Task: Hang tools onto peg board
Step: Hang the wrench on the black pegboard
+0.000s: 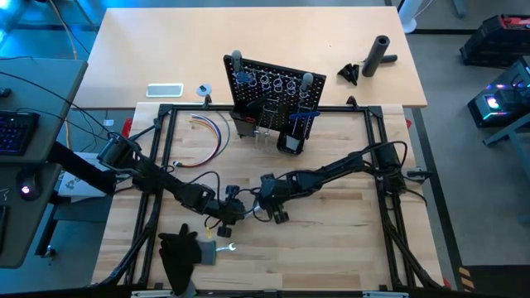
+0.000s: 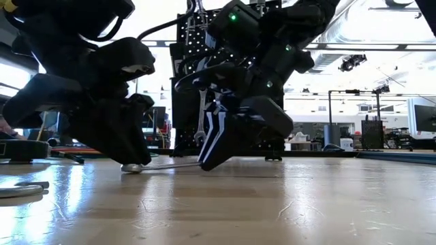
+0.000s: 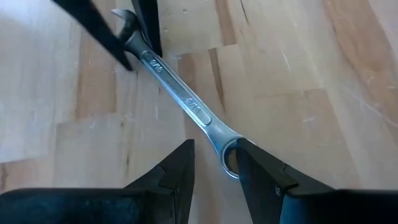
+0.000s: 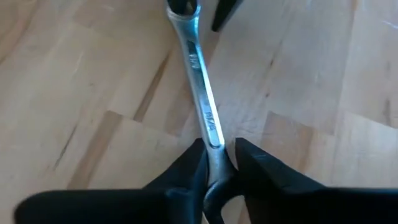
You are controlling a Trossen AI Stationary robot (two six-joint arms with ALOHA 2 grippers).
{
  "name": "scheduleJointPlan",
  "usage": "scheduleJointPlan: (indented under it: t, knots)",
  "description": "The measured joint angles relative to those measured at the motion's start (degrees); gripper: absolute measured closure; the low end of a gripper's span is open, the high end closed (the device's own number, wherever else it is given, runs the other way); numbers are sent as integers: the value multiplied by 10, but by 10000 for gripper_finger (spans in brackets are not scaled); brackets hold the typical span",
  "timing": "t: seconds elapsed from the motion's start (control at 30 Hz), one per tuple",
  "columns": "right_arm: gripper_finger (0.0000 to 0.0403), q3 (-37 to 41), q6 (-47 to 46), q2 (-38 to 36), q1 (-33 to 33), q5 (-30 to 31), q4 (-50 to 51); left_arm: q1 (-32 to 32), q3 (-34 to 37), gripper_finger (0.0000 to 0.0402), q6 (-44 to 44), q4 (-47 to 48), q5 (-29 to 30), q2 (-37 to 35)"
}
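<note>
Wrench mid-table, towards the front edge: handover. Left gripper part open around ring end; right gripper clamped on shaft, for hanging on board.

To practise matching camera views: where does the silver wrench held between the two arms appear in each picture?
High view: wrench barely visible between the end effectors, centre-bottom.
Low view: thin bar low on the table, left of centre.
Left wrist view: diagonal, centre.
Right wrist view: upright, centre.
Shared landmark: the wooden table.
</note>
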State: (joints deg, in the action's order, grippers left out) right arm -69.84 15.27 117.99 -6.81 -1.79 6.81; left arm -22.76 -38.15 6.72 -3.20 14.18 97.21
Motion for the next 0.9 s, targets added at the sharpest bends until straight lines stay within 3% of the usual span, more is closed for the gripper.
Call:
scheduleJointPlan:
  t: [0.3, 0.57, 0.9]
  knots:
    - [395, 0, -9, -2, -1, -19, 14, 4, 0, 289, 0, -4, 10, -1]
    - [400, 0, -24, -1, -9, -17, 16, 4, 0, 289, 5, -3, 15, -8]
    - [403, 0, -45, -7, -11, -20, 22, 6, 1, 289, 5, 26, 48, -79]
